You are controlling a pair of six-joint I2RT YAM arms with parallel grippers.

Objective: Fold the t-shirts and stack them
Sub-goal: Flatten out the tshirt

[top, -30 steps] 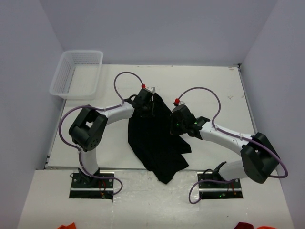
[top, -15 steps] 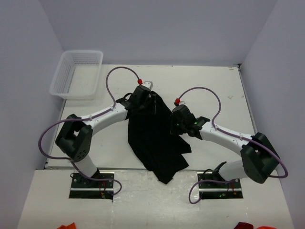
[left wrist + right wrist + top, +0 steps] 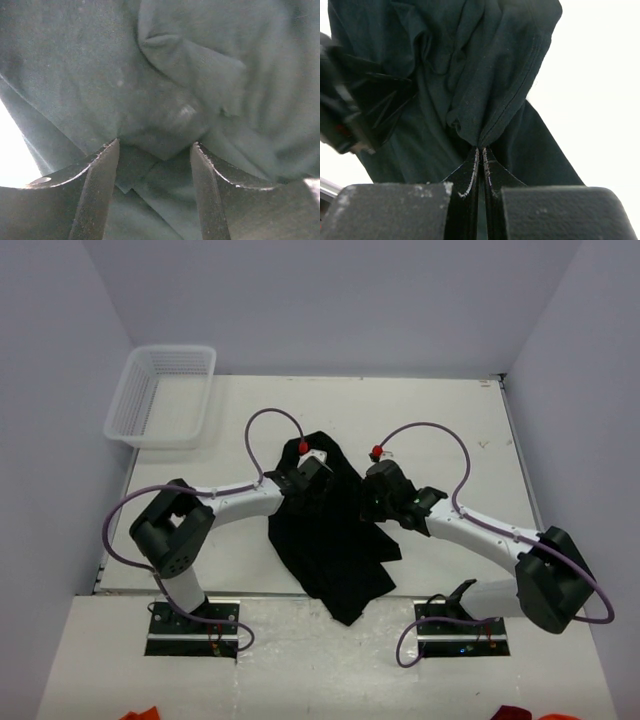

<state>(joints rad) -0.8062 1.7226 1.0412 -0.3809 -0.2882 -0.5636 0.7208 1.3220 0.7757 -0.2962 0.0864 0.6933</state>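
The t-shirt (image 3: 330, 540) lies in a rumpled black heap in the middle of the table (image 3: 440, 410), between my two arms, with its near corner reaching toward the table's near edge. It is bunched and creased, not spread flat. I see no clean fold in it and no stack anywhere, and it is the only shirt I can see.

My right claw (image 3: 481, 150) is pinched tight on a gathered ridge of cloth at the shirt's right side; the fabric fans out from my fingertips. My left claw (image 3: 155, 150) sits low over the shirt's far left part with its jaws standing well apart. Cloth bulges in the gap between them, but they grip nothing.

By my reckoning the task is barely begun: this shirt has yet to be spread, folded and set down as the base of a pile. The white mesh basket (image 3: 163, 395) stands well apart at the far left corner — nothing shows in it from above.
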